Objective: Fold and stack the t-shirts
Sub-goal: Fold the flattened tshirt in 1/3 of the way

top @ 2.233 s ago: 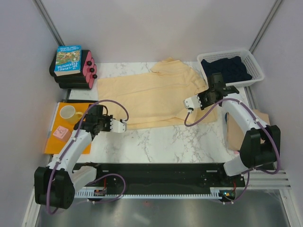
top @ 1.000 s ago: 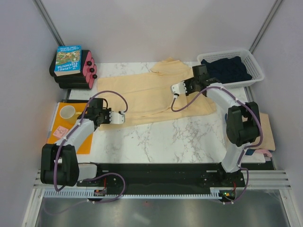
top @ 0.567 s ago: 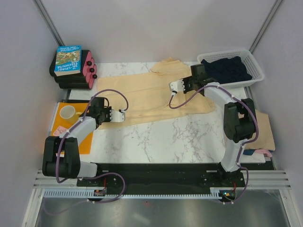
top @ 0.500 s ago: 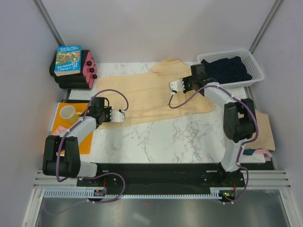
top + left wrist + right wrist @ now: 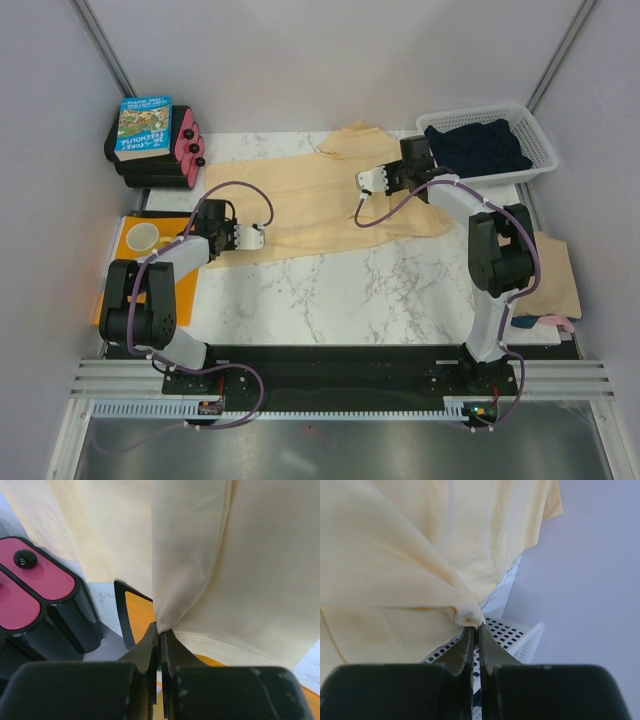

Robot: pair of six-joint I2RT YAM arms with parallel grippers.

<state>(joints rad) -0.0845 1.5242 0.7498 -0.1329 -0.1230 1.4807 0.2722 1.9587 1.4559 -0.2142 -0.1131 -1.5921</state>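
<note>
**Both pincers nipped on the yellow tee, mid-fold**

Far left, nothing to do w/ the job: a book (image 5: 145,125) on a dark case (image 5: 160,162) w/ pink ends, and an orange sheet (image 5: 118,285) w/ a cup (image 5: 146,237) on it. Next along, the left pincer (image 5: 260,236) was clamped tight on the near-left edge of the pale yellow t-shirt (image 5: 310,195). Its wrist view showed a fold of cloth caught btwn the tips, the hem stitching just beside them. The tee lay spread over the back half of the marble surface (image 5: 360,290).

Right of centre, the right pincer (image 5: 365,182) was likewise closed on a bunched pinch of the same tee, approx. at its right side. The white basket (image 5: 545,152) stood just beyond, back right, w/ the navy tee (image 5: 478,145) inside. A tan tee (image 5: 550,280) lay at the surface's right edge, a bit of pink (image 5: 557,323) beside it.

Handling, as I judged it: light, limp cloth w/ no stiffness, so it'd sag and crease btwn the two holds. It looked sturdy enough, maybe a little slidey on the marble. It seemed best taken at the hem or side seam, where doubled fabric gives the tips a bite, and w/ both ends moved together so the fold lands flat.
</note>
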